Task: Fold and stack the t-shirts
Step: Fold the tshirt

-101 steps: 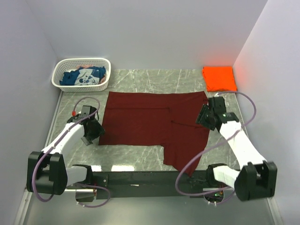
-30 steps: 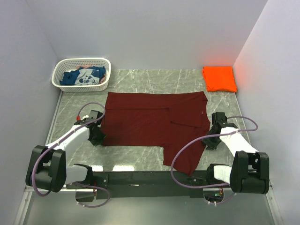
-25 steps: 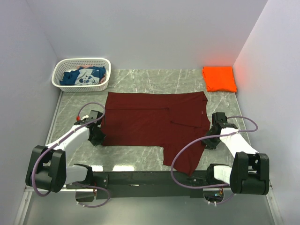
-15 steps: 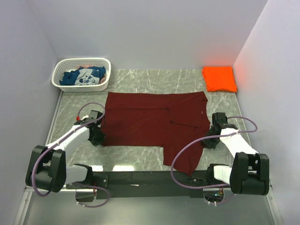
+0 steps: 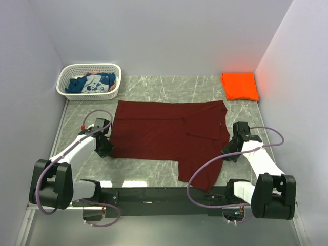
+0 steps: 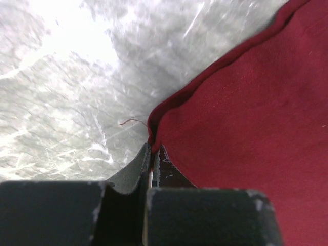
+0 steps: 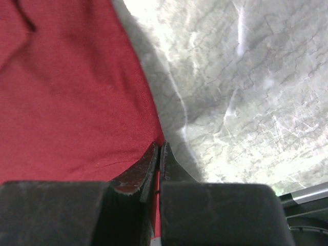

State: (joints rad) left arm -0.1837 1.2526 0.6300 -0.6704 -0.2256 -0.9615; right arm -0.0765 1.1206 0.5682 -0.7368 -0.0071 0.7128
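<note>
Robot test cell, a lab-type room. Plain pale walls (image 5: 154, 36) box in a small grey marble-patterned desk (image 5: 169, 87) on three sides. The left arm (image 5: 72, 154) and right arm (image 5: 261, 159), white and black, are bolted to a black rail (image 5: 154, 195) at the near edge, and purple cables (image 5: 267, 129) loop loose. Staged items on the desk: a maroon t-shirt (image 5: 169, 136) laid flat and a white lattice basket (image 5: 89, 66) in the far-left corner.

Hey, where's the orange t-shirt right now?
In the top view, the orange t-shirt lies folded in the far right corner of the table, just beyond the maroon t-shirt spread mid-table.
</note>
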